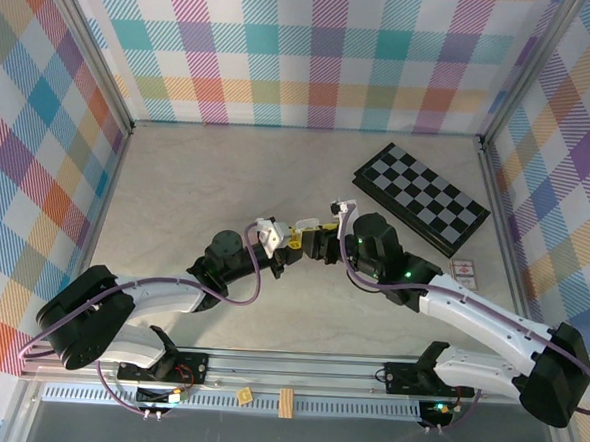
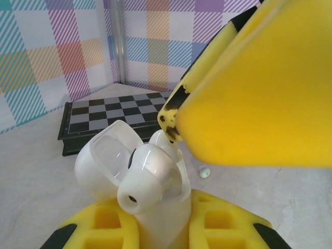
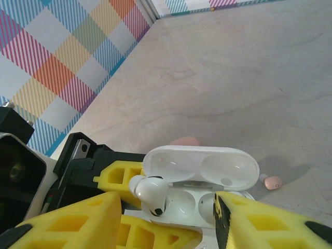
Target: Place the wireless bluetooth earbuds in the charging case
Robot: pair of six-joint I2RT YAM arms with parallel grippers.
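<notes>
Case [image 3: 228, 168] open in left pincer [image 2: 162, 228]; right pincer [image 3: 168, 207] parted; right wrist reveals pink earbud [image 3: 272, 182]

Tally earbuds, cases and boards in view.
white charging case, open: 1
white earbuds, at the case: 2
pink earbud, on table: 1
chessboard: 1
Total: 5
pink blob behind case, pale speck: unclear, uncounted.

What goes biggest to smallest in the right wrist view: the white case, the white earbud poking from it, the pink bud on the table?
Largest: white case.
Next: white earbud.
Smallest-looking: pink bud; it lies farther off, so against the earbud that is unsure.
</notes>
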